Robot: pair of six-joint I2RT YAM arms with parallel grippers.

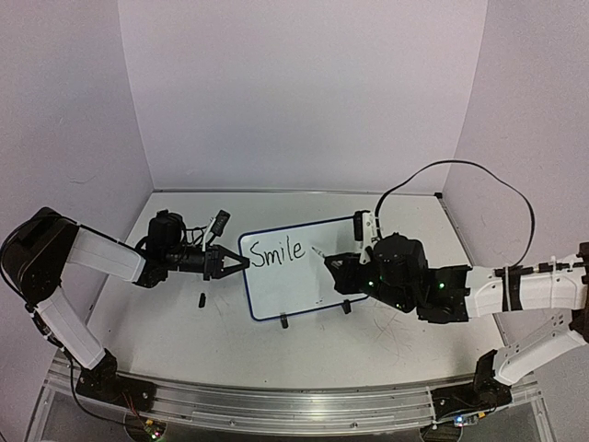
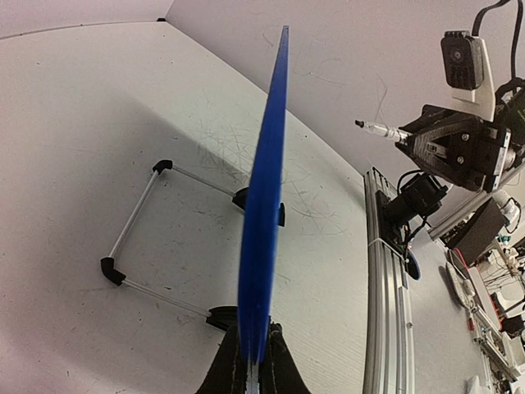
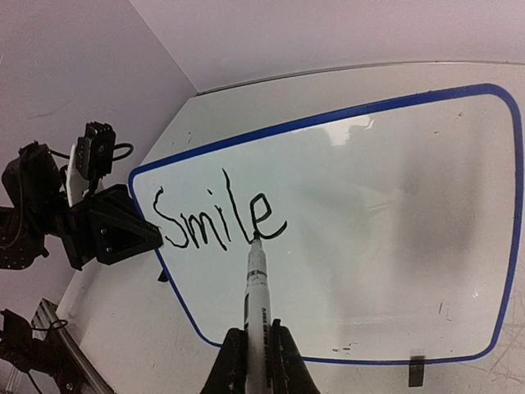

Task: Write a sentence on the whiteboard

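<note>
White board (image 1: 304, 285) w/ blue rim stands propped up mid surface (image 1: 184, 341). Black writing (image 1: 277, 251) says "Smile" at its top left. L tool (image 2: 253, 361) is closed tight, pinching the board's left edge. R tool (image 3: 256, 361) is closed round a marker (image 3: 255, 283), tip right at the last "e". Wire stand (image 2: 135, 226) sits behind the board. Small black bit (image 1: 202, 299) lies near L tool.
</note>
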